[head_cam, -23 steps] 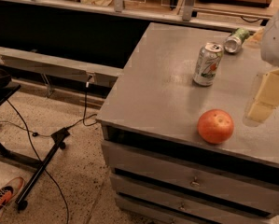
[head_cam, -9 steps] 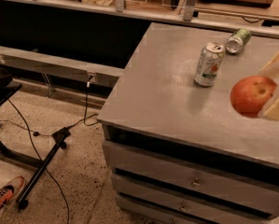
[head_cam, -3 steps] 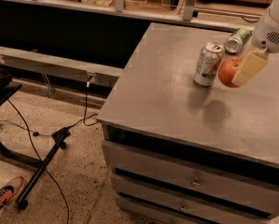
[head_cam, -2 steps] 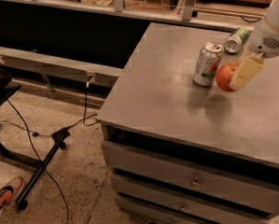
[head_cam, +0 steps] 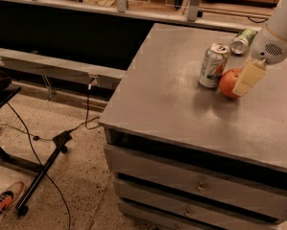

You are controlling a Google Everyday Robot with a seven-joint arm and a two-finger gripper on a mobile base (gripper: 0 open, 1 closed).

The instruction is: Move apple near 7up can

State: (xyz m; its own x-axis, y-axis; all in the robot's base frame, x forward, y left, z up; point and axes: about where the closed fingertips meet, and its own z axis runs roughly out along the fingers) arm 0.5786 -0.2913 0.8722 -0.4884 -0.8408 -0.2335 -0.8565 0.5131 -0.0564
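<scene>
Camera view, apple [head_cam: 228, 83] first: round, orange-red, down on the grey desk [head_cam: 172, 95] toward the far right part of the top, with a soft shadow under it. Just right of the 7up can [head_cam: 213, 66], so close that touching or a hair apart cannot be told. Silver-white can, upright, green lettering and a red spot on the side, open top tipped toward the lens.

Over the apple's right side, the tool [head_cam: 246, 79]: a pale yellowish slab slanting down from the upper right and covering that edge of the fruit. Spread or clamped on the apple: cannot tell from this angle. Above it, the white arm [head_cam: 280, 32], rounded, with a small grille, leaving the picture at the top right.

Behind both, nearer the desk's far edge, a mostly green can [head_cam: 243, 40] lying on its side, silver end toward the camera, apart from the 7up can.

Below the top, drawer fronts [head_cam: 200, 188] with small knobs. Left of the desk, speckled floor [head_cam: 61, 128], a black cable [head_cam: 37, 157] trailing across it, a black stand leg [head_cam: 42, 171], and at the lower left corner an orange-and-white shoe [head_cam: 1, 205].
</scene>
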